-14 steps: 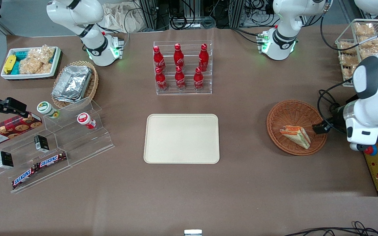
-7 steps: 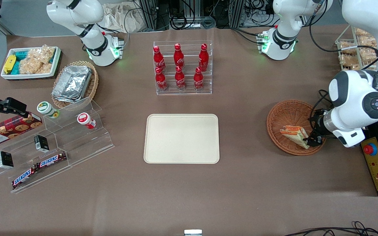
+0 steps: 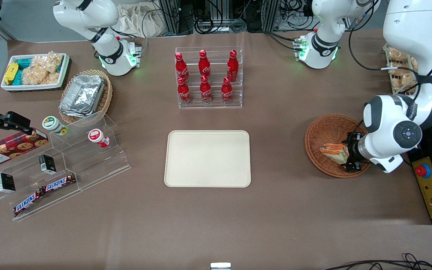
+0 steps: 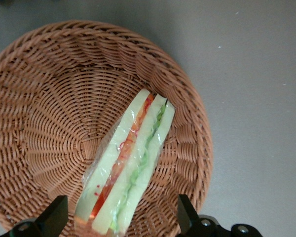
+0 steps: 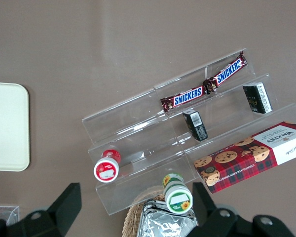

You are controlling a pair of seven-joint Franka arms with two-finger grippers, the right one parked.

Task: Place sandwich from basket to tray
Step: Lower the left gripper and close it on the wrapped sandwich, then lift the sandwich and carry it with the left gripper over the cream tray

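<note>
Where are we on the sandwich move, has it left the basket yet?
Not yet. The sandwich lies in the basket. In hand: the claw is low over the basket, open, with its fingers still above the sandwich, not closed on it. Left: lower, close, lift, carry toward the tray, which holds nothing, and set it down.

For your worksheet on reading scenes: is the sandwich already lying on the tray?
No: the sandwich lies in the basket, below the open end effector's fingers, and the tray holds nothing.
</note>
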